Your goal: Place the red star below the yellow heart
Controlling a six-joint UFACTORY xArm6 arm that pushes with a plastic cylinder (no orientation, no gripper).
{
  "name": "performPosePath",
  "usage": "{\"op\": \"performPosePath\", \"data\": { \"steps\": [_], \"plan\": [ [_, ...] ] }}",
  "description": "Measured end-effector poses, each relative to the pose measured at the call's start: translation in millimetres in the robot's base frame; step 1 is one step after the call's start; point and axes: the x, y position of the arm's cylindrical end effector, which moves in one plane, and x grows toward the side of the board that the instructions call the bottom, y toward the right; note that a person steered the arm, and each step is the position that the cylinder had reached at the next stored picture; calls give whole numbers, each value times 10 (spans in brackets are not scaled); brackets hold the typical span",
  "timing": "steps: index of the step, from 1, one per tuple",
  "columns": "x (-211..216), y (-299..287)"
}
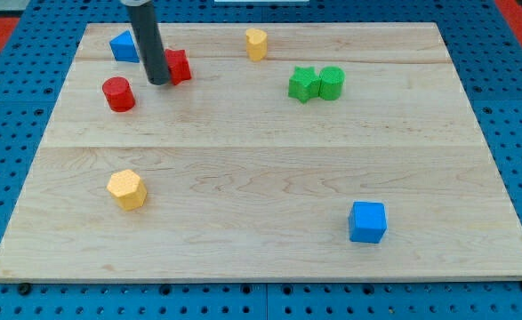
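Note:
The red star (179, 66) lies near the view's top left, partly hidden behind my rod. My tip (157, 82) rests on the board against the star's left side. The yellow heart (256, 43) sits to the star's right, near the view's top edge. A red cylinder (117, 93) stands just left of and below my tip.
A blue block (124, 46) sits at the top left behind the rod. A green star (303, 84) and a green cylinder (332, 82) touch each other at the upper right. A yellow hexagonal block (127, 188) lies at the lower left, a blue cube (367, 221) at the lower right.

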Motion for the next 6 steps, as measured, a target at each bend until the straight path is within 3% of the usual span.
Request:
{"op": "performPosePath", "data": {
  "steps": [1, 2, 5, 6],
  "plan": [
    [-22, -559],
    [-194, -440],
    [-364, 1097],
    [-116, 745]
  ]
}}
